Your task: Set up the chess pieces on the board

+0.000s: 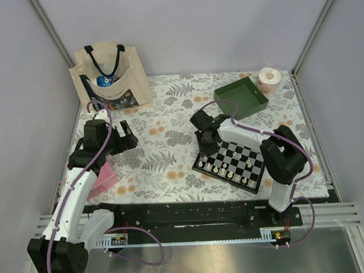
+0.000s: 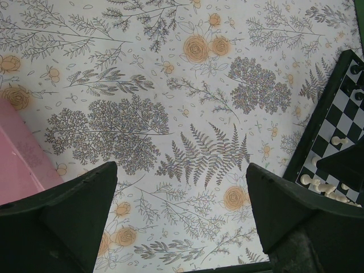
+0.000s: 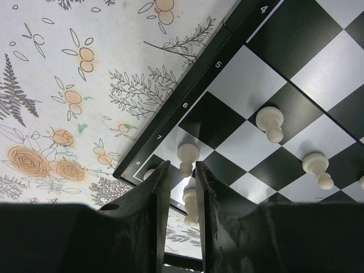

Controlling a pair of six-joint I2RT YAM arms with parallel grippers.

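The board (image 1: 240, 152) lies at the right of the floral table, with cream chess pieces (image 1: 223, 170) lined along its near edge. My right gripper (image 1: 205, 149) hangs over the board's left edge, close to the near-left corner. In the right wrist view its fingers (image 3: 182, 165) stand a narrow way apart around a cream piece (image 3: 191, 202) standing on the board, with a dark gap on the piece's left side. Another cream pawn (image 3: 186, 153) stands just beyond the fingertips, and two more (image 3: 270, 122) sit further right. My left gripper (image 2: 181, 176) is wide open over bare cloth, left of the board (image 2: 335, 122).
A canvas tote bag (image 1: 110, 76) stands at the back left. A green tray (image 1: 241, 97) and a paper roll (image 1: 269, 78) sit at the back right. A pink box (image 1: 104, 179) lies under the left arm.
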